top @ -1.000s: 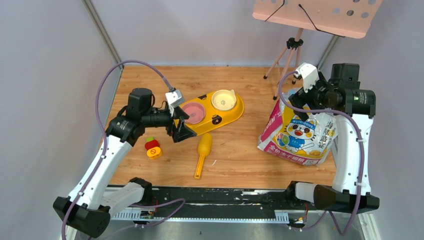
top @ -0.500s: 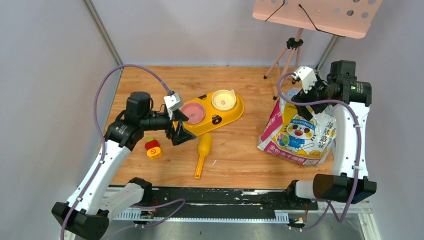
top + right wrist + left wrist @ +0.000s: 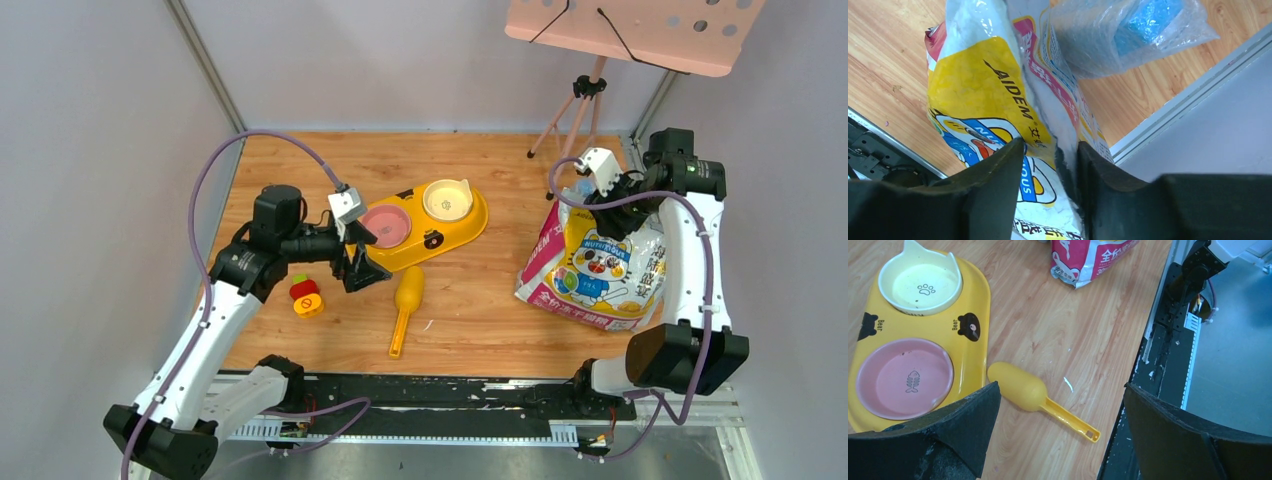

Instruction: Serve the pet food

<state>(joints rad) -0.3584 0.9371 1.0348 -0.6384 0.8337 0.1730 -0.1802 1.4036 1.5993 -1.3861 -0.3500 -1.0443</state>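
A bag of pet food shows in every view. The printed foil bag [image 3: 600,270] stands at the right of the table, and my right gripper [image 3: 592,200] is at its top. In the right wrist view the bag's upper edge [image 3: 998,90] runs up between the fingers of this gripper [image 3: 1050,145], which are still apart; the right finger touches the edge. My left gripper [image 3: 360,265] hovers wide open and empty over the yellow scoop [image 3: 405,300]. From the left wrist, the scoop [image 3: 1020,390] lies between the open fingers of that gripper [image 3: 1060,390], beside the yellow feeder [image 3: 973,305] with a pink bowl [image 3: 903,377] and a cream bowl [image 3: 920,282].
A red and yellow toy [image 3: 305,296] lies left of the scoop. A tripod [image 3: 575,110] holding a pink board [image 3: 640,30] stands behind the bag. A clear plastic wrapper [image 3: 1128,35] lies by the wall. A black rail [image 3: 1173,340] runs along the near table edge.
My right gripper has dropped onto the bag's top, and its fingers have narrowed around the edge. The left arm has barely moved.
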